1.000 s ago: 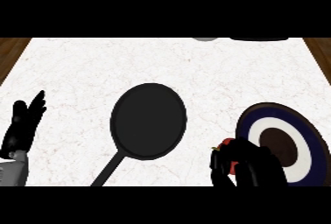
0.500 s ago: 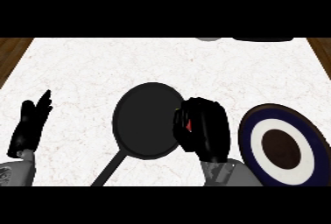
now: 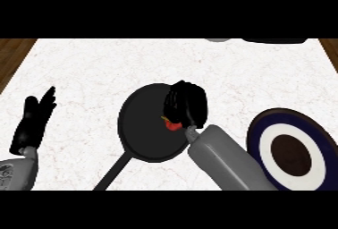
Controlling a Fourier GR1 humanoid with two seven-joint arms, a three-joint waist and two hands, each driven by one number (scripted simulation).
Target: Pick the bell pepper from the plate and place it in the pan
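A black round pan [image 3: 142, 129] lies in the middle of the white counter, its handle running toward the lower left. My right hand [image 3: 186, 103] hangs over the pan's right half, fingers curled round the red bell pepper [image 3: 172, 125], of which only a small red patch shows beneath the hand. The navy and white plate [image 3: 290, 154] with a dark centre sits at the right, with nothing on it. My left hand [image 3: 34, 120] rests open near the left edge, fingers up.
The counter's brown wooden edges show at the far left and far right. Grey and dark objects [image 3: 257, 40] peek in at the top right, cut off by the view.
My right hand has carried the bell pepper leftward from beside the plate to above the pan's right half. The left hand has shifted slightly upward.
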